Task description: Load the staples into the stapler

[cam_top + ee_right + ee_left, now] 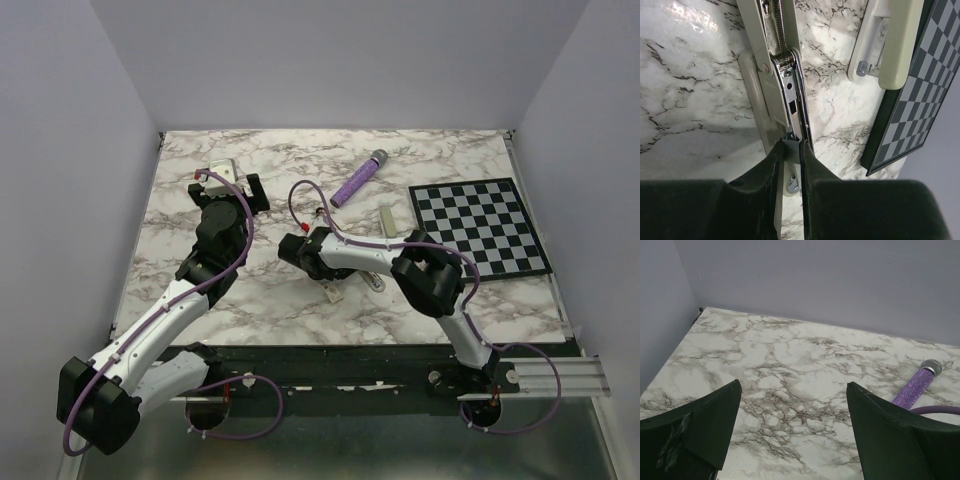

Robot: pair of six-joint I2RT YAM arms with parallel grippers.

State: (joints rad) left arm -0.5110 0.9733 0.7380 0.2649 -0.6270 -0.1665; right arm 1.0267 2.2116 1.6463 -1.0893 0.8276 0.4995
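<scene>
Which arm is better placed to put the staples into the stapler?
Right: the right end effector pinches the staples at the open stapler. The left end effector hangs open elsewhere over the table.

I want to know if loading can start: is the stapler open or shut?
Open. The stapler lies hinged apart, metal rail and spring bare; the right tool pinches the grey staples at the rail's end.

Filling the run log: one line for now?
left gripper: open, empty | right gripper: shut on staples at stapler rail | stapler: open, on table
</scene>
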